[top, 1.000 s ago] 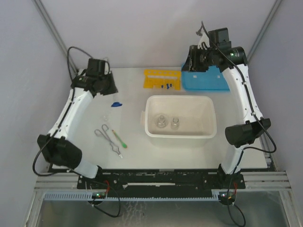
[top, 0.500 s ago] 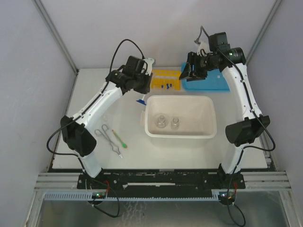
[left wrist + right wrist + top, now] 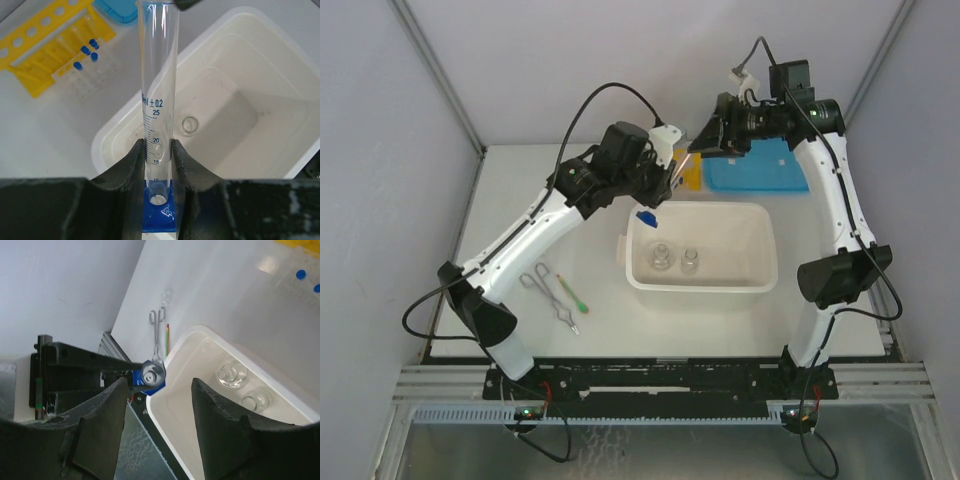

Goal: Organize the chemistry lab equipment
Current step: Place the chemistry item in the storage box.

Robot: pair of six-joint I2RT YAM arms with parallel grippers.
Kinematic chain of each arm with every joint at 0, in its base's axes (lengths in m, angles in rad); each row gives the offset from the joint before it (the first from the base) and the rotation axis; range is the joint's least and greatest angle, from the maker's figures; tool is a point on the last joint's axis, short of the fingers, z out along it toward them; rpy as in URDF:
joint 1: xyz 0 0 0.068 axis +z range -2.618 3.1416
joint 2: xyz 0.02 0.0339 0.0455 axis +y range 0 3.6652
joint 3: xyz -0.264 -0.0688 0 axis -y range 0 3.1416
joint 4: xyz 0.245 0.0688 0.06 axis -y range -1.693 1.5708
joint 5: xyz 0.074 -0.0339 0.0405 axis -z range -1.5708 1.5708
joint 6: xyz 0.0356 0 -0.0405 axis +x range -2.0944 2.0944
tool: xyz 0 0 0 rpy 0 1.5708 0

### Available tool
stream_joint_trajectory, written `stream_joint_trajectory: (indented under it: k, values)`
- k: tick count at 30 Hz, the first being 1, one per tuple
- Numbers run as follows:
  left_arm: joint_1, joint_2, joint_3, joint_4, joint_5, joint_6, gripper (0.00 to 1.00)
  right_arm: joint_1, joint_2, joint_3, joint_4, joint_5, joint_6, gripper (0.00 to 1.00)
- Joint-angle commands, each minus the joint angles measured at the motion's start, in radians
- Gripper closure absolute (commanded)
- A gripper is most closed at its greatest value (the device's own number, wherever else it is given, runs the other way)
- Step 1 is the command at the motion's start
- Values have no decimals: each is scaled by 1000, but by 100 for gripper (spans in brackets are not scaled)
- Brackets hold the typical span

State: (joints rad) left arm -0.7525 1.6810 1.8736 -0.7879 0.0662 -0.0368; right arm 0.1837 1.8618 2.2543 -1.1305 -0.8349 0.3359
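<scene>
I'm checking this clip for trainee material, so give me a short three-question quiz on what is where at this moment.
1. True or false: the left claw is shut on the graduated cylinder.
2. How many glass vessels lie inside the white tub?
3. Where are the metal tongs? A: inside the tub. B: on the table, left of the tub, beside the green-tipped stick. C: held by the left claw.

Key: 1 true; 2 two; 3 B.
</scene>
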Motion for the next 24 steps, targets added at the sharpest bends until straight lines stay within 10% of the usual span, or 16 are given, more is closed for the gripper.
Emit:
stream_joint_trajectory:
  k: [1, 24]
  values:
    - [-24, -29, 70, 24, 13, 28, 100, -12, -15, 36, 77, -56, 27, 46]
    - [-27, 16, 125, 13, 44, 32, 100, 2, -18, 2, 62, -78, 16, 54]
